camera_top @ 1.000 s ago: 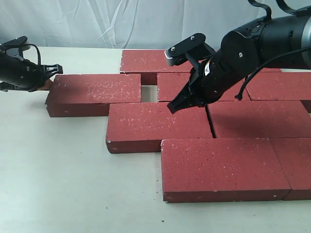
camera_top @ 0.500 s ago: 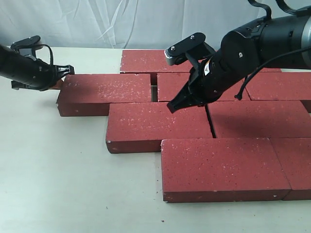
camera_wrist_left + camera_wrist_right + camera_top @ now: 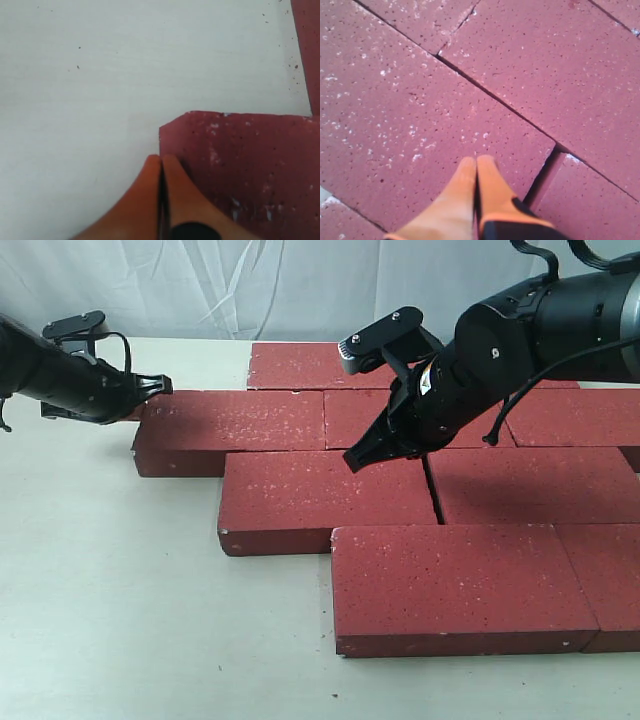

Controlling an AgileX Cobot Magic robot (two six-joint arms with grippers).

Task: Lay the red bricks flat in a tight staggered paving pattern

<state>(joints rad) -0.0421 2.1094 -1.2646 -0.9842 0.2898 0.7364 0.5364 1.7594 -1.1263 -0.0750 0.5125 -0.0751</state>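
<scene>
A: So, where do the red bricks lie?

B: Flat on the counter, in four rows, each shifted sideways against the next. Most joints are tight. A dark slit shows between the two bricks of the third row from the back.

A: What are they like?

B: Dark red slabs, long and thin, square-edged, with a rough, pitted face flecked with white. The counter is pale and matt, with a few dark crumbs on it. A creased white cloth hangs behind.

A: And the left gripper?

B: Its orange fingertips are pressed together with nothing between them. They sit against the outer corner of the end brick in the second row. That brick's other end meets its neighbour.

A: The right gripper?

B: Closed tight too, and empty. Its tips point down at the third-row brick, close to the slit. Whether they touch the surface I cannot tell.
</scene>
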